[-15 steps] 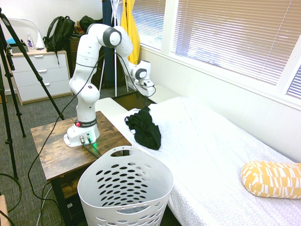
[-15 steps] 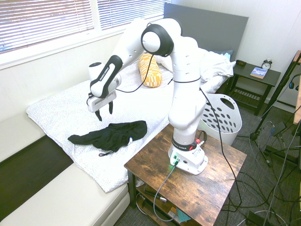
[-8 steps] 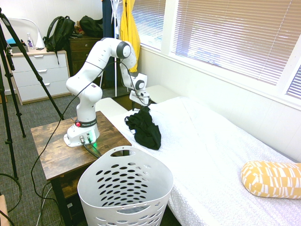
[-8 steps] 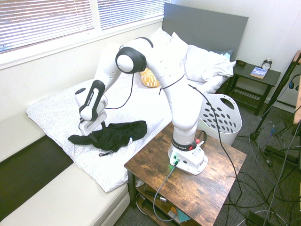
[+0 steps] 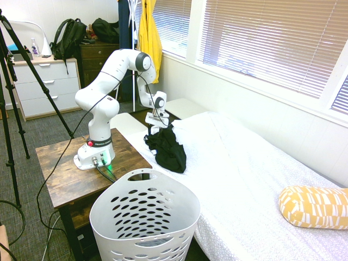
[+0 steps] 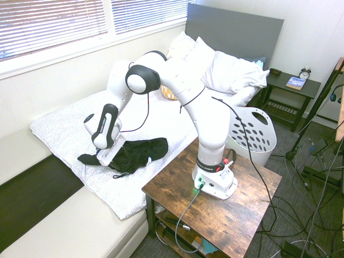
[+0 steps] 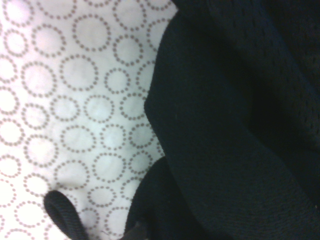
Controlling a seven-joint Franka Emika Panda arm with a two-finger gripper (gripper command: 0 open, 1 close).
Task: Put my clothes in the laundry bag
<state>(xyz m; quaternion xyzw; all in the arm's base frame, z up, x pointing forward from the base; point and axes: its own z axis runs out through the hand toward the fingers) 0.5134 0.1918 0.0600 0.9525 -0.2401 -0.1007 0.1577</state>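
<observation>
One black garment (image 6: pixel 131 153) lies crumpled on the bed (image 6: pixel 70 126), right under the jaws (image 6: pixel 110 159), which stand apart and point steeply down at its end away from the basket. Its mesh weave (image 7: pixel 235 125) and a dark cord (image 7: pixel 62 212) show in the wrist view. Well beyond, past the bench (image 5: pixel 60 168), stands the white laundry basket (image 5: pixel 144 217).

The white arm has folded down toward the bed (image 5: pixel 239 163); its gripper (image 6: pixel 110 159), which hung well above the black garment (image 6: pixel 131 153) a moment earlier, has sunk to the end of the garment farthest from the laundry basket (image 5: pixel 144 217); the elbow has dropped and the wrist has rolled; its fingers have stayed spread.
</observation>
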